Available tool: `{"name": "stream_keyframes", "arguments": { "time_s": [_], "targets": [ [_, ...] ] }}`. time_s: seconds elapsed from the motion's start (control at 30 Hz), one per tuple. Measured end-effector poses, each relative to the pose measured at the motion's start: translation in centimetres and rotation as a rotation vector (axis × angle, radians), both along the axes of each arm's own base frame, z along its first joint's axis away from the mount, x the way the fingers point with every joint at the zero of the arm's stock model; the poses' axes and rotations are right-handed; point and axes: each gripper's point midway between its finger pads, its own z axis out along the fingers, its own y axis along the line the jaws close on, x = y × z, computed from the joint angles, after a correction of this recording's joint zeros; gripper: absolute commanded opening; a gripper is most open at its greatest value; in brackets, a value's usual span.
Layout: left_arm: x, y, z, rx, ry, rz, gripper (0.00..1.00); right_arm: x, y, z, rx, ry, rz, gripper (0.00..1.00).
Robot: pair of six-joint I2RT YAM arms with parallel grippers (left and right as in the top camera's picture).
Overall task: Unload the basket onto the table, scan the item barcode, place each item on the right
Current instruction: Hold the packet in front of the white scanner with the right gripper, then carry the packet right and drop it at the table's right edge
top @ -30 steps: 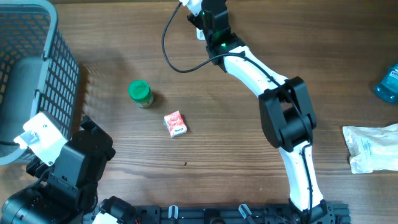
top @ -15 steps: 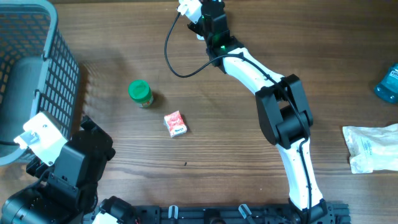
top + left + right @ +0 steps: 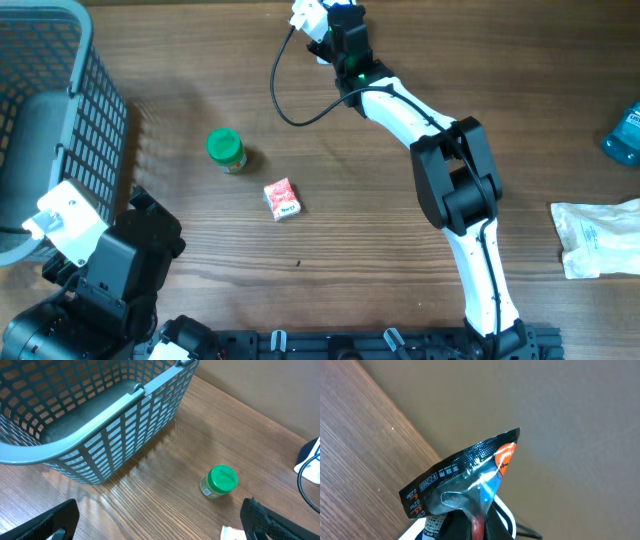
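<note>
Right wrist view shows the black foil packet (image 3: 470,475), printed with an orange mark and a date code. It is clenched by its lower end in the right jaws and held up above the far edge of the desk (image 3: 355,450). Overhead, a green-lidded jar (image 3: 226,150) and a small red packet (image 3: 282,198) sit mid-desk, apart. The left jaws stand released, wide, near the grey basket (image 3: 115,402).
</note>
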Motion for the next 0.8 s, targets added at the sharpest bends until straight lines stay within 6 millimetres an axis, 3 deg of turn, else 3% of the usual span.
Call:
{"name": "stream_keyframes", "arguments": {
  "time_s": [0.13, 0.17, 0.27, 0.37, 0.4, 0.43, 0.47, 0.53, 0.63, 0.73, 0.8],
  "targets": [
    [0.0, 0.0, 0.0, -0.001, -0.001, 0.000, 1.00, -0.4, -1.9, 1.3, -0.049, 0.031, -0.067, 0.05],
    [0.0, 0.0, 0.0, 0.000, 0.000, 0.000, 1.00, -0.5, -4.4, 3.8, -0.049, 0.037, -0.147, 0.05],
    [0.0, 0.0, 0.0, -0.001, 0.000, 0.000, 1.00, -2.1, -11.2, 6.8, 0.006, 0.117, -0.403, 0.04],
    [0.0, 0.0, 0.0, 0.000, 0.000, 0.000, 1.00, -4.5, -18.2, 8.2, 0.091, 0.186, -0.677, 0.05],
    [0.0, 0.0, 0.0, 0.000, 0.000, 0.000, 1.00, -6.0, -21.1, 7.6, 0.117, 0.239, -0.794, 0.05],
    [0.0, 0.0, 0.0, 0.000, 0.000, 0.000, 1.00, -7.0, -22.7, 6.8, 0.137, 0.272, -0.869, 0.05],
    [0.0, 0.0, 0.0, 0.000, 0.000, 0.000, 1.00, -9.4, -25.5, 4.8, 0.160, 0.359, -1.004, 0.05],
    [0.0, 0.0, 0.0, -0.001, -0.001, 0.000, 1.00, -12.6, -29.0, 2.4, 0.196, 0.460, -1.181, 0.05],
    [0.0, 0.0, 0.0, 0.000, 0.000, 0.000, 1.00, -16.4, -34.7, 0.6, 0.305, 0.502, -1.449, 0.05],
    [0.0, 0.0, 0.0, 0.000, 0.000, 0.000, 1.00, -19.0, -39.1, -1.3, 0.348, 0.515, -1.610, 0.05],
    [0.0, 0.0, 0.0, 0.000, 0.000, 0.000, 1.00, -21.9, -42.3, -3.6, 0.365, 0.538, -1.739, 0.05]
  ]
}}
